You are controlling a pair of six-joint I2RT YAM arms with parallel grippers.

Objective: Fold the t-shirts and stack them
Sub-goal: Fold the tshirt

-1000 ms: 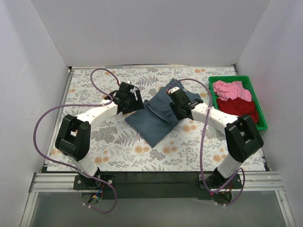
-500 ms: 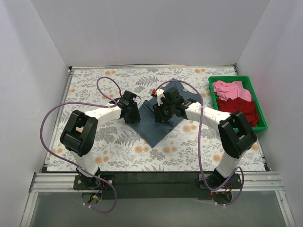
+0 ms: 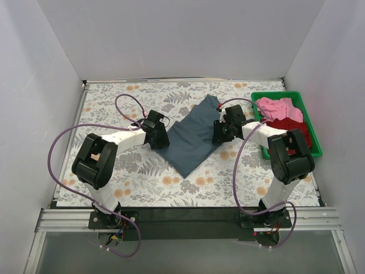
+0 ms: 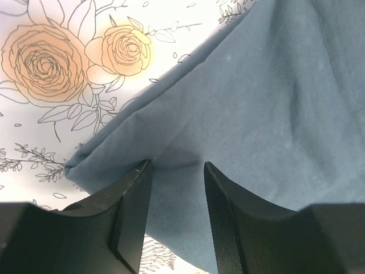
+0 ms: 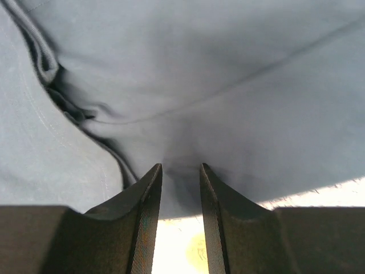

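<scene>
The slate blue-grey t-shirt [image 3: 191, 140] lies folded and slanted in the middle of the floral table [image 3: 114, 103]. My left gripper [image 3: 161, 138] sits low at its left edge. In the left wrist view the fingers [image 4: 137, 194] part over a fold of that cloth [image 4: 256, 103] at the gripper [image 4: 178, 164]. My right gripper [image 3: 218, 132] is at the shirt's right edge. The right wrist view shows the cloth [image 5: 199, 57] beneath the parted tips of that gripper [image 5: 180, 166]. The pink t-shirt [image 3: 274, 107] and the dark red t-shirt [image 3: 288, 128] lie in the bin.
The green plastic bin [image 3: 285, 94] stands at the right edge of the table, close to my right forearm. White walls enclose the table on three sides. Purple cables loop above both arms.
My right gripper has swung from the shirt's middle out to its right edge, and the cloth lies flatter and wider. The left gripper's jaws have come down to the left edge.
</scene>
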